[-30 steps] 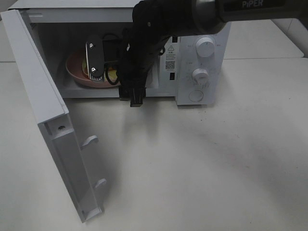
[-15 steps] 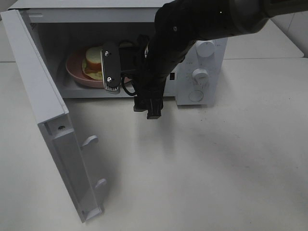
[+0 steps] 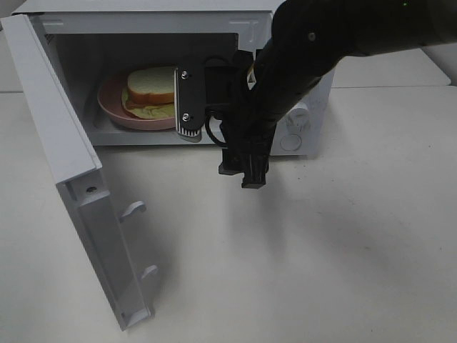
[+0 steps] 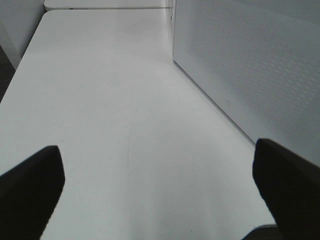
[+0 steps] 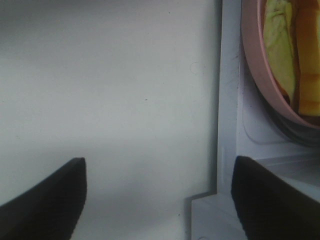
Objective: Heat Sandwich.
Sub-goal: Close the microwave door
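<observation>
Right claw [image 3: 243, 174] released, empty, jaws wide, hanging over counter [image 3: 321, 250] just outside microwave [image 3: 303, 139] mouth. Left claw [image 4: 157, 180] released too, idle beside microwave wall. Sandwich [image 3: 151, 84] on pink plate [image 3: 113, 108] inside cavity.

Risk: door [image 3: 107, 243] wide open; sloppy push could slip off or slam, jolting plate.

Second ago right arm reached into cavity, hiding sandwich; now backed out.

The right arm [image 3: 321, 43] slants from the upper right toward the frame's centre, its right hand [image 5: 157, 172] spread wide and empty. The left hand [image 4: 157, 155] likewise has its fingers wide apart, gripping nothing.
</observation>
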`<state>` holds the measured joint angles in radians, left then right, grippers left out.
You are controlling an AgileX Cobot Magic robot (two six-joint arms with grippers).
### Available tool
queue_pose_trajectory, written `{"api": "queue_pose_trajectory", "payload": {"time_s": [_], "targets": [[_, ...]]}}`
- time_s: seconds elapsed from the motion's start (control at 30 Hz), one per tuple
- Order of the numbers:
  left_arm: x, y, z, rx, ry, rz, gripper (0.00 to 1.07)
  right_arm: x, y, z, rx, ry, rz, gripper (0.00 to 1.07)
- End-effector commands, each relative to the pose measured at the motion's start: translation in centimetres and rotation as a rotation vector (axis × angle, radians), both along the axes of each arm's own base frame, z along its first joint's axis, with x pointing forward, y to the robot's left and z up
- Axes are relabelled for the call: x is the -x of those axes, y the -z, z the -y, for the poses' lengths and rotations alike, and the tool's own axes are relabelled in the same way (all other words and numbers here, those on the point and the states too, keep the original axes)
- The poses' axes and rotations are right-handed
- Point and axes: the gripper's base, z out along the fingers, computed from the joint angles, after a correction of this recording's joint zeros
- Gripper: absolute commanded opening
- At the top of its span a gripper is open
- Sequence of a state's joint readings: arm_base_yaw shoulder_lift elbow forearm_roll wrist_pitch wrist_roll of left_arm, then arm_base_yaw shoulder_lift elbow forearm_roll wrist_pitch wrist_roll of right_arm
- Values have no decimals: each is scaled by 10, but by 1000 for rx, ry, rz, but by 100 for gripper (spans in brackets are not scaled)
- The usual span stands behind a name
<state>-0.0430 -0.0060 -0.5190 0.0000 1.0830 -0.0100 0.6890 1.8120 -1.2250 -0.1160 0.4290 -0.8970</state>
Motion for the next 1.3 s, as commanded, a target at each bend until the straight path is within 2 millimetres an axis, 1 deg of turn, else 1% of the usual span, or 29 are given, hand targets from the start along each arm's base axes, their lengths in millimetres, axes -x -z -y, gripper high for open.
{"api": "queue_pose_trajectory", "payload": {"time_s": [0.03, 0.13, 0.17, 0.27, 0.3, 0.33, 0.4, 0.43, 0.47, 0.53, 0.57, 0.63, 0.7, 0.73, 0.8, 0.83, 0.87, 0.9, 0.97, 1.0, 1.07, 1.13, 1.23, 1.3], "targets": [[3, 0, 0, 14, -3, 32, 98, 13, -9, 13, -23, 42, -9, 76], [3, 0, 0, 14, -3, 32, 98, 27, -13, 23, -39, 80, -24, 76], [3, 0, 0, 14, -3, 32, 98, 27, -13, 23, -39, 80, -24, 76], [3, 0, 0, 14, -3, 32, 98, 37, -17, 31, -60, 121, -39, 76], [3, 0, 0, 14, -3, 32, 98, 44, -20, 37, -79, 151, -46, 76], [3, 0, 0, 14, -3, 32, 98, 44, -20, 37, -79, 151, -46, 76], [3, 0, 0, 14, -3, 32, 98, 50, -23, 42, -100, 187, -55, 76], [3, 0, 0, 14, -3, 32, 98, 57, -26, 47, -123, 222, -65, 76], [3, 0, 0, 14, -3, 32, 98, 57, -26, 47, -123, 222, -65, 76], [3, 0, 0, 14, -3, 32, 98, 64, -29, 53, -146, 259, -73, 76], [3, 0, 0, 14, -3, 32, 98, 71, -32, 59, -176, 301, -81, 76], [3, 0, 0, 14, -3, 32, 98, 74, -33, 61, -190, 322, -86, 76], [3, 0, 0, 14, -3, 32, 98, 82, -37, 68, -221, 383, -106, 76], [3, 0, 0, 14, -3, 32, 98, 88, -40, 73, -254, 453, -130, 76], [3, 0, 0, 14, -3, 32, 98, 92, -42, 76, -271, 483, -139, 76], [3, 0, 0, 14, -3, 32, 98, 96, -43, 80, -283, 524, -157, 76], [3, 0, 0, 14, -3, 32, 98, 103, -45, 86, -303, 602, -190, 76], [3, 0, 0, 14, -3, 32, 98, 103, -45, 86, -303, 602, -190, 76], [3, 0, 0, 14, -3, 32, 98, 111, -47, 93, -314, 684, -226, 76], [3, 0, 0, 14, -3, 32, 98, 119, -50, 101, -315, 751, -255, 76], [3, 0, 0, 14, -3, 32, 98, 123, -51, 104, -312, 773, -265, 76], [3, 0, 0, 14, -3, 32, 98, 134, -59, 114, -305, 835, -289, 76], [3, 0, 0, 14, -3, 32, 98, 141, -64, 120, -298, 866, -301, 76], [3, 0, 0, 14, -3, 32, 98, 152, -73, 130, -297, 891, -306, 76]]}}
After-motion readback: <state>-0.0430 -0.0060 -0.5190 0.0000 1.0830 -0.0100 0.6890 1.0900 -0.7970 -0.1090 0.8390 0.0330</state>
